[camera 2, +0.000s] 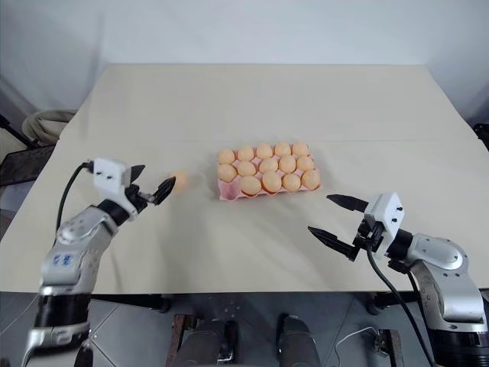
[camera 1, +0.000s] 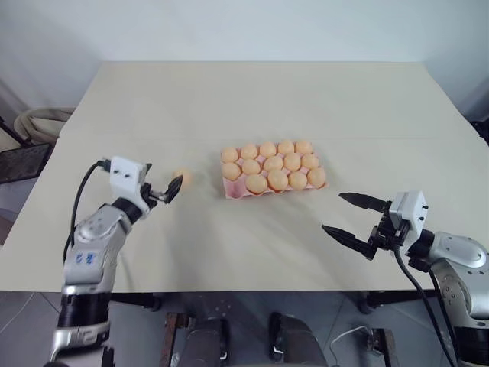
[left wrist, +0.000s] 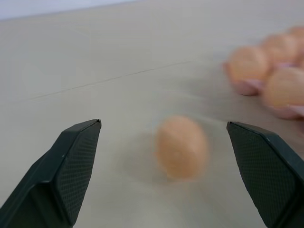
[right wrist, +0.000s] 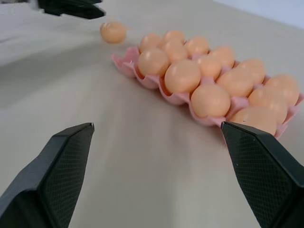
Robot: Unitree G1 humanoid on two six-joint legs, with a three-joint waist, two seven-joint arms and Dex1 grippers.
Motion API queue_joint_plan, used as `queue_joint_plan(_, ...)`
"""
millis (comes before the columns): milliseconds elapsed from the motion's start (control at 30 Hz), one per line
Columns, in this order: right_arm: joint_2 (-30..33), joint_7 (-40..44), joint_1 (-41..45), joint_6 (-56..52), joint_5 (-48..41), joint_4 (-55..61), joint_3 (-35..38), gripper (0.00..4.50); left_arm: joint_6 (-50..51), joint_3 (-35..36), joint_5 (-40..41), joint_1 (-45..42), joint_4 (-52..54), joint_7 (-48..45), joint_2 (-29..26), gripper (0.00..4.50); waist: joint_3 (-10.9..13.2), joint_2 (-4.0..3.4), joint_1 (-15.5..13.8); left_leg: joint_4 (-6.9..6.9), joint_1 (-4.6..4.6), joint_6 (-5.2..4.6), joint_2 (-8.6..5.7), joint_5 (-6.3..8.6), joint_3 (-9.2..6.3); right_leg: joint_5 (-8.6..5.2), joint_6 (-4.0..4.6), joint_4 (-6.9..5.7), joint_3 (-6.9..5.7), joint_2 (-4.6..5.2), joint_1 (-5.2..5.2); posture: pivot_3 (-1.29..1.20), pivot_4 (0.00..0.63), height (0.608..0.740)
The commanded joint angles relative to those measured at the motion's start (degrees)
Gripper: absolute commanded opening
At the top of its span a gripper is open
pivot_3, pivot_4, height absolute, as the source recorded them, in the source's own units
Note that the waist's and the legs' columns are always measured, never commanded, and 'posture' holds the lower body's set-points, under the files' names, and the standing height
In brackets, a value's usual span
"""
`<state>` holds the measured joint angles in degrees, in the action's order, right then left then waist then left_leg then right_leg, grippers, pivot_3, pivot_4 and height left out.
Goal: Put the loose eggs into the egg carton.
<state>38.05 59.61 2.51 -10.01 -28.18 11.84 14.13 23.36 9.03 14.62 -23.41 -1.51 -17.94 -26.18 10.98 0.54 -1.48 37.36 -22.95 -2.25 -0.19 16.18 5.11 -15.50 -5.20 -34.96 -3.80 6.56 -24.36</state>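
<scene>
The egg carton point(camera 1: 273, 173) sits mid-bench, nearly full. One loose egg point(camera 1: 182, 177) remains on the bench point(camera 1: 252, 99) just left of the carton. The left hand point(camera 1: 170, 189), spread wide, frames that egg; the right hand point(camera 1: 353, 216), also spread and empty, waits well right of the carton.

surface: large beige table point(camera 1: 252, 99), faint seam line running across it | wall: plain pale grey-white behind the far edge | floor: grey tiles below the near edge | left side: tan basket-like object point(camera 1: 38, 122) beside a dark item point(camera 1: 21, 162) | light: soft, even
</scene>
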Motion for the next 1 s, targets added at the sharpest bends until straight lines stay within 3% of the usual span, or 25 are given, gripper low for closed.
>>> queue_joint_plan(33,0.8,-0.8,-1.1,0.5,-1.1,3.5,2.0,4.47,-0.8,-3.0,-2.9,-4.7,-6.1,-0.6,0.9,4.50,0.0,0.02,0.0,0.01,0.00,-0.06,0.00,-0.03,0.04,0.02,-0.03,0.01,-0.08,-0.01,-0.01,0.00,0.150,0.740)
queue_joint_plan(233,-0.2,-3.3,-3.4,0.6,-1.2,5.9,2.1,4.47,-3.0,-6.4,-5.5,-9.0,-15.3,-2.6,2.5,4.50,0.0,0.06,0.1,0.07,0.01,-0.08,0.00,-0.06,0.24,0.11,-0.20,0.09,-0.28,0.01,-0.01,0.00,0.150,0.740)
queue_joint_plan(333,-0.6,-4.4,-4.2,0.9,-1.1,6.7,1.8,4.50,-3.2,-6.1,-6.4,-9.5,-17.2,-1.7,2.7,3.93,0.0,0.10,0.0,0.08,0.01,0.03,0.00,0.00,0.24,0.11,-0.20,0.08,-0.27,0.02,-0.03,0.00,0.150,0.740)
queue_joint_plan(533,-0.8,-5.4,-4.6,1.6,-0.6,6.1,1.7,4.50,-6.1,-4.8,-5.6,-8.0,-16.2,-4.3,1.4,1.95,0.0,0.10,0.1,0.09,0.03,-0.05,0.00,0.08,0.23,0.14,-0.16,0.04,-0.12,0.05,-0.03,0.00,0.150,0.740)
queue_joint_plan(567,-0.8,-5.5,-4.6,1.8,-0.5,5.8,1.7,4.50,-8.2,-4.3,-4.4,-7.5,-15.4,-6.4,1.4,1.79,0.0,0.10,0.2,0.09,0.03,-0.05,0.00,0.08,0.23,0.14,-0.15,0.03,-0.08,0.05,-0.04,0.00,0.150,0.740)
queue_joint_plan(767,-0.4,-6.0,-5.9,2.8,-0.1,4.6,3.0,4.50,-13.8,-3.4,1.4,-6.3,-10.5,-19.1,0.0,1.79,0.0,0.11,0.0,0.08,0.00,0.07,0.01,0.02,0.22,0.14,-0.15,0.06,0.14,0.07,-0.07,0.00,0.150,0.740)
queue_joint_plan(1000,-0.5,-6.9,-6.9,3.6,0.4,4.2,3.9,4.50,-14.0,-11.0,0.1,-11.3,-12.2,-27.5,3.4,1.79,0.0,0.12,0.0,0.26,-0.03,-0.11,-0.02,0.10,0.23,0.20,-0.19,0.08,0.12,0.10,0.00,0.00,0.150,0.740)
